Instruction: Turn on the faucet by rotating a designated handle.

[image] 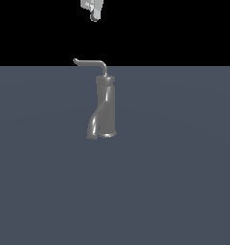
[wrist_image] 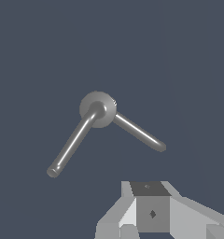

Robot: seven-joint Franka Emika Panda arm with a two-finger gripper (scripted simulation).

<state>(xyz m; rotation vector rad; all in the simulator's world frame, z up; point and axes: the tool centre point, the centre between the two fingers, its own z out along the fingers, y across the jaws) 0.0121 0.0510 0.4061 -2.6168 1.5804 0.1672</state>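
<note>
In the exterior view the handle [image: 90,62] comes first from the left: a thin grey metal rod whose small knobbed tip sits at the handle's own left end, its long arm running level toward the right before bending down in a short leg into the top of the faucet [image: 103,109]. The faucet stands upright on the flat blue-grey desk [image: 184,182] just left of the frame's centre, a small glossy grey fixture with a darker collar at its top, a tubular body below it, and a twisted lower part that splits into two stubby outlets, one angled toward seven o'clock and one pointing down. Straight above it, at twelve o'clock from the faucet and well apart from the handle, only the pale lower end of the gripper [image: 94,13] shows against the black background at the frame's upper edge; whether the jaws are spread or closed I cannot tell, and nothing shows held between them. The wrist view looks down on the faucet's round collar [wrist_image: 98,109], seen as a glossy grey disc, with two thin rods running out from it: one long rod toward seven o'clock and a second toward four o'clock. Which of these is the handle's arm I cannot tell. Grey and white blocky parts of the gripper fill that frame's lower right.
</note>
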